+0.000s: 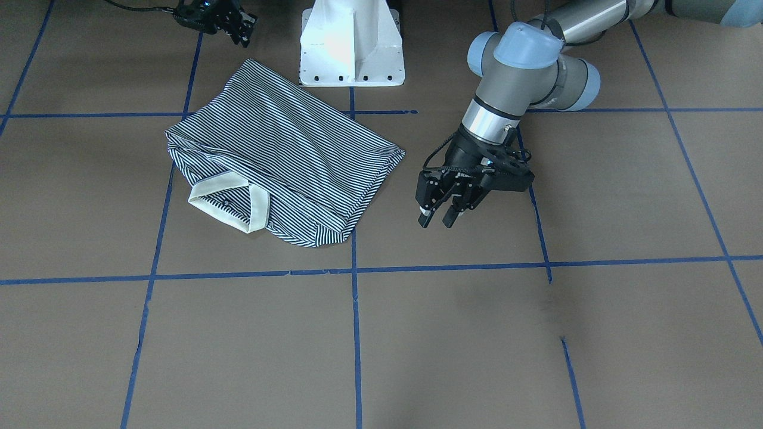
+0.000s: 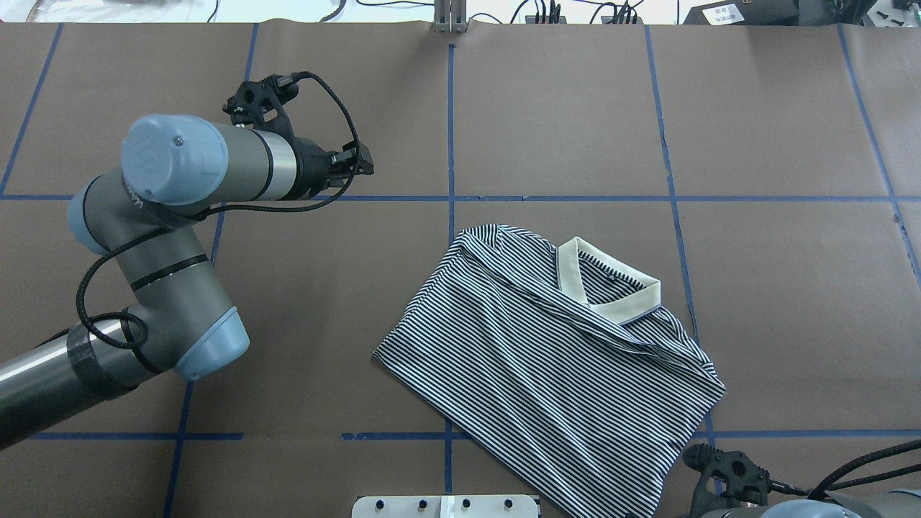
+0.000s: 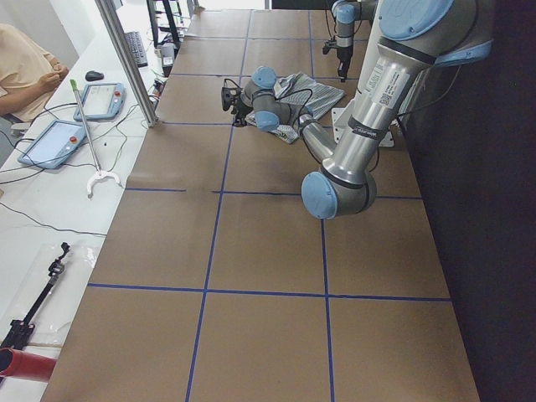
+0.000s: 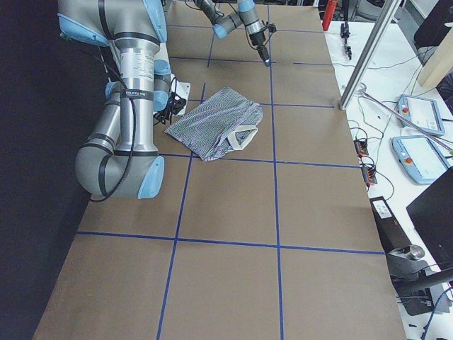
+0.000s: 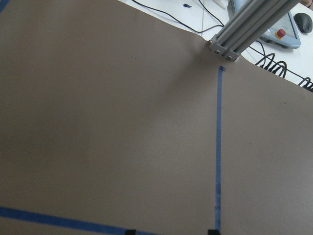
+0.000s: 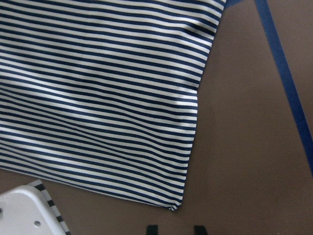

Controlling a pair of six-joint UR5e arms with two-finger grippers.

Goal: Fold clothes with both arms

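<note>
The table [image 1: 536,333] is covered in brown paper crossed by blue tape lines and runs well past both claws on every side. The left arm [image 1: 524,71] bends down over it, while the right arm [image 4: 134,85] stands folded close to the robot.

The striped shirt [image 1: 286,161] lies folded flat on the table between the two claws. One of its side edges is near the left claw [image 1: 438,219] but apart from it, and one of its corners is just ahead of the right claw [image 1: 241,33]. The white base [image 1: 351,47] stands just beside the right claw, at the shirt's nearest edge.

The left claw hangs tilted over bare paper. Its fingers [image 5: 211,231] are spread wide and hold nothing. The right claw is released too: its fingers [image 6: 152,229] have a narrower gap and show only paper between them, with striped cloth filling the wrist view beyond.

The cream collar [image 1: 257,208] lies on the far side of the shirt from the right claw, open and facing away from the robot.
</note>
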